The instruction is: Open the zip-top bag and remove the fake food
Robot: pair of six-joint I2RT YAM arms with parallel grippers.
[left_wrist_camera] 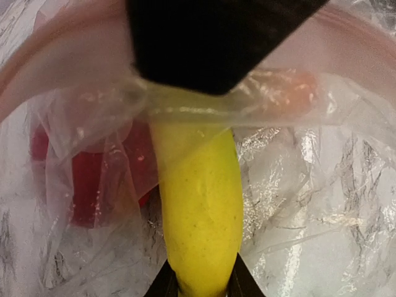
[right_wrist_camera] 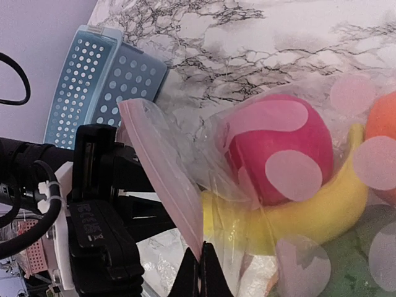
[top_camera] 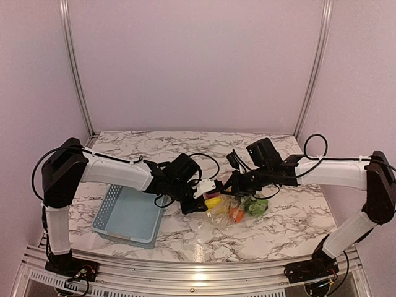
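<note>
While the zip-top bag [top_camera: 238,211] sits between our two grippers, just above or on the marble table [top_camera: 185,145] (we cannot tell which), its pink zip strip [right_wrist_camera: 164,167] runs down into our right gripper [right_wrist_camera: 198,272], whose fingers are pressed together on it. Inside the bag, the yellow banana [left_wrist_camera: 201,210] points straight away from our left gripper [left_wrist_camera: 201,289]. The two fingertips stand on both sides of its near end and touch it. A red fruit [left_wrist_camera: 93,185] lies left of these fingers, behind plastic. The blue basket [top_camera: 127,216] stands beside the left gripper's wrist, away from the bag.
</note>
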